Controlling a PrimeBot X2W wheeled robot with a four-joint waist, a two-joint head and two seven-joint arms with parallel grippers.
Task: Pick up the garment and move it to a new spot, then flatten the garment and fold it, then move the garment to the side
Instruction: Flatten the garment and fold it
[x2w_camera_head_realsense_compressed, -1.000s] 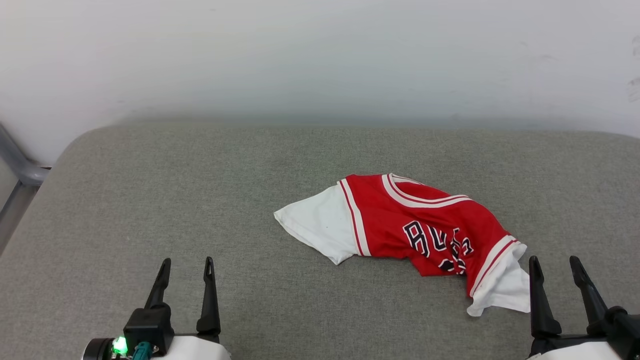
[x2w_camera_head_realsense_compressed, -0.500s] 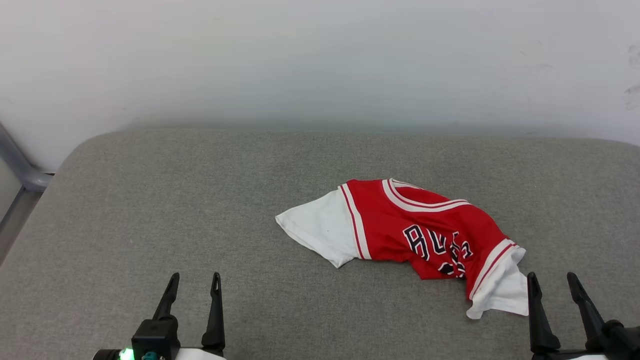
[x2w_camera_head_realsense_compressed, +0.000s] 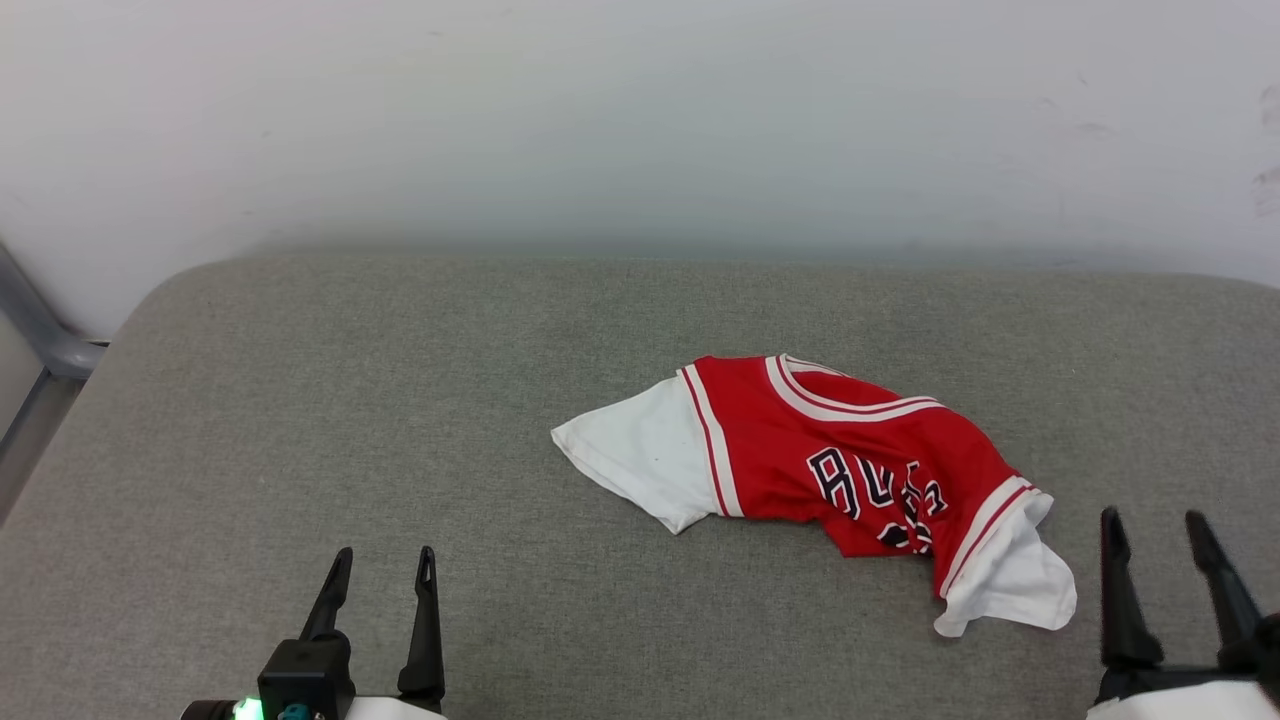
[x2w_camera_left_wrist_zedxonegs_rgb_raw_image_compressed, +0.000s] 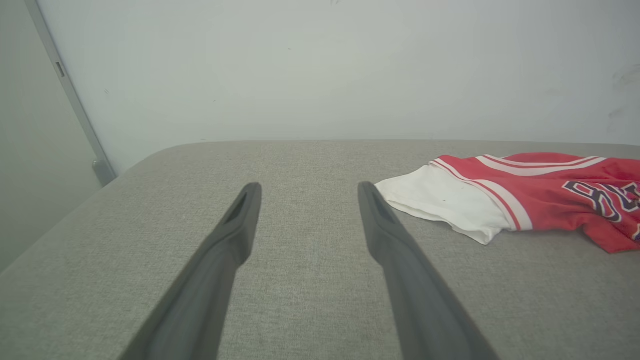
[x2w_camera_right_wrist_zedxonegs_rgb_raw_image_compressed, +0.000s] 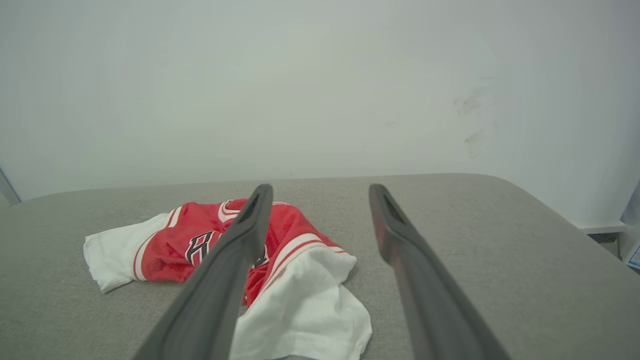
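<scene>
1. Two grippers are showing at the bottom of the head view, both empty. The left gripper (x2w_camera_head_realsense_compressed: 386, 552) is hovering over the bare grey padded surface (x2w_camera_head_realsense_compressed: 300, 400) with its fingers spread wide, gripping nothing, well apart from the garment (x2w_camera_head_realsense_compressed: 850, 450).
2. The garment is lying crumpled on the surface, right of centre and much nearer the right gripper (x2w_camera_head_realsense_compressed: 1152, 515).
3. Its left-hand white sleeve (x2w_camera_head_realsense_compressed: 640, 455) is lying fairly flat, pointing toward the middle of the surface. Red-and-white striped trim (x2w_camera_head_realsense_compressed: 712, 440) is running where the sleeve meets the body.
4. The red body is bunching into folds. The white-striped collar (x2w_camera_head_realsense_compressed: 840, 400) is facing the wall (x2w_camera_head_realsense_compressed: 640, 120). The black, white-outlined lettering (x2w_camera_head_realsense_compressed: 870, 485) is showing only partly, with creases hiding the rest.
5. The other white sleeve (x2w_camera_head_realsense_compressed: 1010, 585) is draping at the near right end, below its own striped band.
6. The right gripper is hovering just beside that sleeve, fingers spread wide, holding nothing. In the right wrist view one finger is crossing in front of the red cloth.
</scene>
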